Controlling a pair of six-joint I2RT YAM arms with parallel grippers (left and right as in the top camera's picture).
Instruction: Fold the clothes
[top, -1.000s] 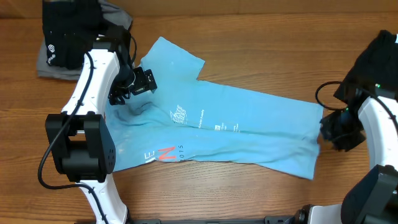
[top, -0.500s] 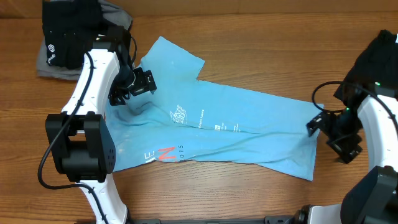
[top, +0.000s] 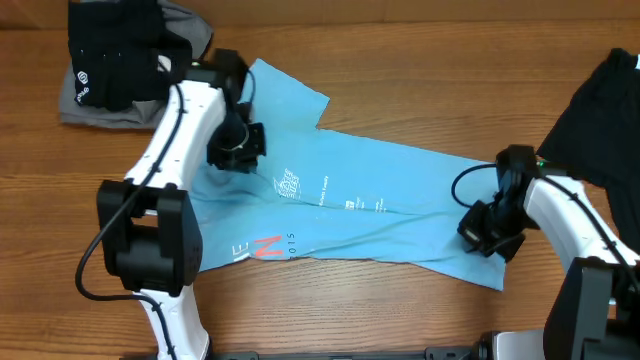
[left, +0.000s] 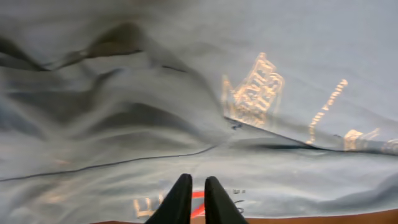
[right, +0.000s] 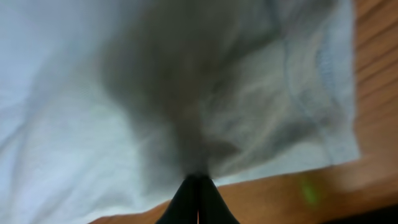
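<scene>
**Item 1: light blue T-shirt** (top: 400, 200). Short-sleeved, lying spread and creased on the wooden table (top: 400, 60), reaching from the left gripper across to the right gripper. One sleeve (top: 285, 90) points away just beyond the left gripper. The white lettering (top: 288, 185) sits just to the inner side of the left gripper. The red-orange print (top: 266, 248) lies further off, toward the near table edge. The hem end lies under the right gripper.

**Item 2: left gripper** (top: 238, 152). It is over the chest area of the shirt, close to the collar end. In the left wrist view the fingers (left: 181, 193) are drawn almost together with only a thin slit between them. Rumpled cloth and the blurred white lettering (left: 255, 93) lie ahead of the tips. Whether any fabric is caught in the slit cannot be made out.

**Item 3: right gripper** (top: 488, 232). It is on the hem end of the shirt, near its lower corner. In the right wrist view (right: 198, 183) the jaws are clenched tight. A dark shadow on the blue fabric runs straight up from the tips, which hold none of the shirt. The shirt's edge and bare wood lie just to the outer side.

**Item 4: black garment** (top: 105, 50). It is folded on top of a grey garment (top: 75, 110), well behind and outward of the left gripper.

**Item 5: second black garment** (top: 600, 110). It is loose, lying behind and outward of the right gripper, apart from the blue shirt.
</scene>
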